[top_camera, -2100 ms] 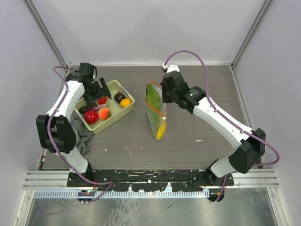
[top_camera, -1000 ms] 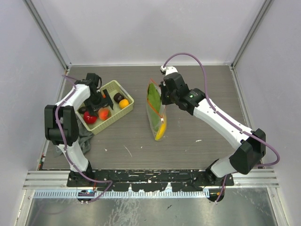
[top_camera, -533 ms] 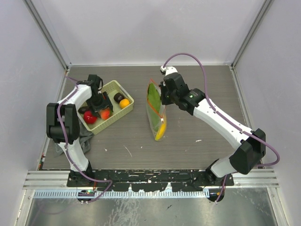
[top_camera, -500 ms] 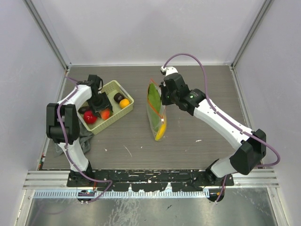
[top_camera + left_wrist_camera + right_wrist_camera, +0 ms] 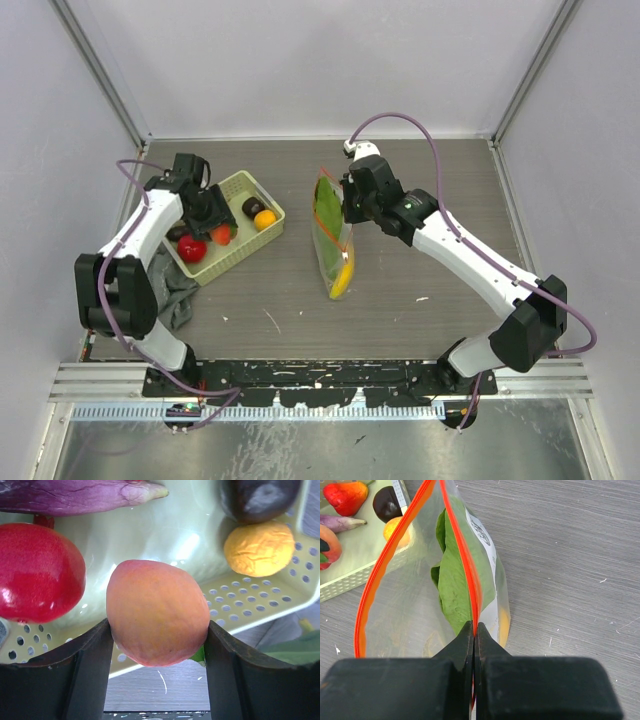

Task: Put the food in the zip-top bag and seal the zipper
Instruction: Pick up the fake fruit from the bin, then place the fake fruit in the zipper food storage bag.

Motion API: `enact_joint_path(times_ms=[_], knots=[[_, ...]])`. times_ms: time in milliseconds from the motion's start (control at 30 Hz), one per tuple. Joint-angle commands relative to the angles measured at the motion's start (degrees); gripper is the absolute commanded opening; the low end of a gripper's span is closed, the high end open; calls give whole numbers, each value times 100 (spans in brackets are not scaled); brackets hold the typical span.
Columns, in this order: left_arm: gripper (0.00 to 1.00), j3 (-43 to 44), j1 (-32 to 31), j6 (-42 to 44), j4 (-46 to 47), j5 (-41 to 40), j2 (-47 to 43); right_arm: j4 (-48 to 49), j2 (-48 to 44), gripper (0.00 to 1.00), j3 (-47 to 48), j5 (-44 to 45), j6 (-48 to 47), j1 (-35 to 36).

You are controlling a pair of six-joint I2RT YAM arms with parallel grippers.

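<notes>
My left gripper is shut on an orange-pink fruit piece, held just above the yellow-green mesh basket. The fruit fills the gap between the fingers. A red piece, a purple piece, an orange piece and a dark brown piece lie in the basket. My right gripper is shut on the red-orange zipper and holds the clear zip-top bag upright with its mouth open. A green leaf and a yellow banana are inside the bag.
A grey cloth lies under the basket's near-left corner. The basket sits just left of the bag. Enclosure walls stand at the back and both sides.
My left gripper went down into the basket, shut on the orange-pink piece, and its arm has shifted. The right gripper and the bag have stayed put.
</notes>
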Motion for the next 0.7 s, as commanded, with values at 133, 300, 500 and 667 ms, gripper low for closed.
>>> enact_joint_path(times_ms=[133, 300, 500, 667], knots=[[49, -36, -606, 79, 501, -50, -1198, 90, -267, 1, 237, 93, 138, 18], [49, 59, -1178, 133, 783, -45, -1787, -5, -258, 1, 303, 95, 175, 17], [50, 172, -1760, 88, 1245, 165, -2397, -42, -290, 1, 367, 295, 282, 46], [51, 250, -2185, -76, 1774, 249, -2682, -51, -328, 0, 360, 352, 322, 127]])
